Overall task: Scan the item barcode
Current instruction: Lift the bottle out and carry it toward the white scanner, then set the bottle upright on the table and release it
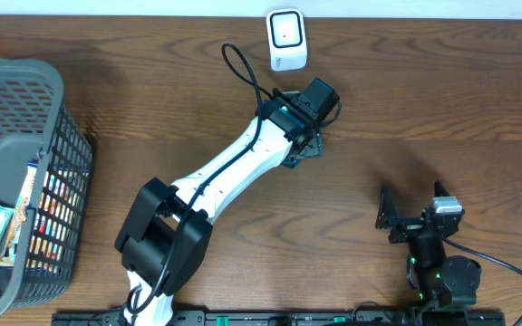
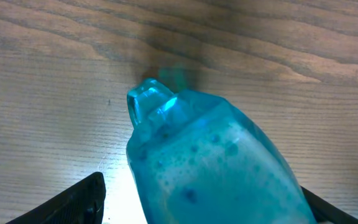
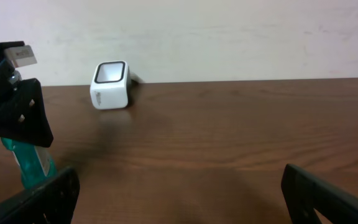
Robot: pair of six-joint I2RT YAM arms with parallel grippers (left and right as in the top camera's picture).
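The bottle [image 2: 211, 167], a translucent blue one with bubbly liquid inside, is right there in the left hand [image 1: 303, 136], its neck pointing away towards the wood grain. The left hand's fingers [image 2: 73, 200] flank it on both sides, closed around its wide body. From the right wrist view the bottle hangs low under that hand, close to the worktop [image 1: 442, 100], though its base is hidden. The white scanner [image 1: 286, 41] sits at the far edge of the worktop, just beyond the left hand and clearly apart from it. Over on the right, the right hand [image 1: 413, 210] waits near the front edge, fingers spread wide and holding nothing. A grey plastic basket [image 1: 57, 118] of packets stands at the left end.
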